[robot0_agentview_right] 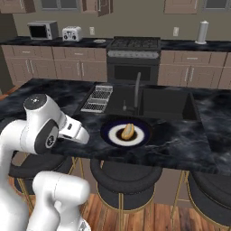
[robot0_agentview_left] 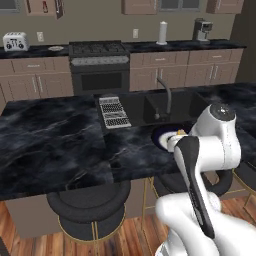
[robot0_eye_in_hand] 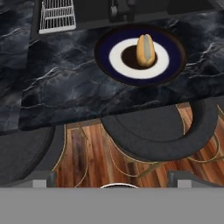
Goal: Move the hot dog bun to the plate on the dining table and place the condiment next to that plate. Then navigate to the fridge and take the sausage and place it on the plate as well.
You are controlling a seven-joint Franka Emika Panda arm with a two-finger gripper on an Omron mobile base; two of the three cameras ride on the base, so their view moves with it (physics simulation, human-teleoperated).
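A tan hot dog bun (robot0_eye_in_hand: 145,49) lies in the middle of a round plate (robot0_eye_in_hand: 105,57) with a dark blue rim and white ring. The plate (robot0_agentview_right: 107,134) rests near the front edge of the dark marble counter, just in front of the sink, with the bun (robot0_agentview_right: 128,131) on it. My gripper (robot0_eye_in_hand: 113,180) is open and empty. It hangs back from the counter edge, above the stools and wood floor, and faces the plate. From the left base camera the arm covers most of the plate (robot0_agentview_left: 159,137). The sausage and fridge are out of view.
A sink (robot0_agentview_right: 167,103) with a faucet (robot0_agentview_right: 136,92) is set in the counter behind the plate, and a wire rack (robot0_agentview_right: 97,99) lies to its left. Round dark stools (robot0_agentview_right: 126,178) stand under the counter's front edge. A stove (robot0_agentview_right: 133,45) lines the far wall.
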